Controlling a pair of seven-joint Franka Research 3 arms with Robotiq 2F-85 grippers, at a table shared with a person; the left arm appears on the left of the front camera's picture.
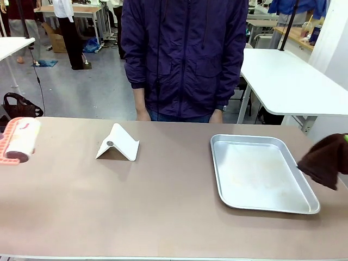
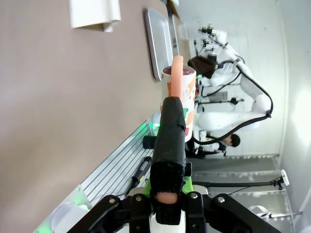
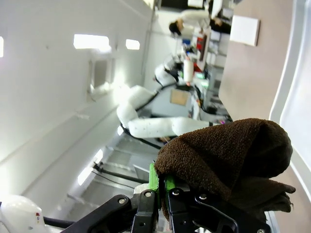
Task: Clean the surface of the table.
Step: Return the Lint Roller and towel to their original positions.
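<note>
The brownish-tan table (image 1: 163, 217) spreads across the front view. At its far left edge a lint roller (image 1: 19, 138) with a white roll and pink frame hovers just over the top. In the left wrist view my left gripper (image 2: 167, 194) is shut on the roller's black-wrapped handle, and the roll (image 2: 184, 92) points away beside the table (image 2: 58, 97). A dark brown cloth (image 1: 324, 160) hangs at the right edge. My right gripper (image 3: 160, 187) is shut on that cloth (image 3: 228, 155), which bunches over the fingers.
A silver metal tray (image 1: 261, 174) lies on the right half, close to the cloth. A white folded stand (image 1: 117, 144) sits left of centre. A person in a dark jacket (image 1: 185, 54) stands at the far edge, hands at the sides.
</note>
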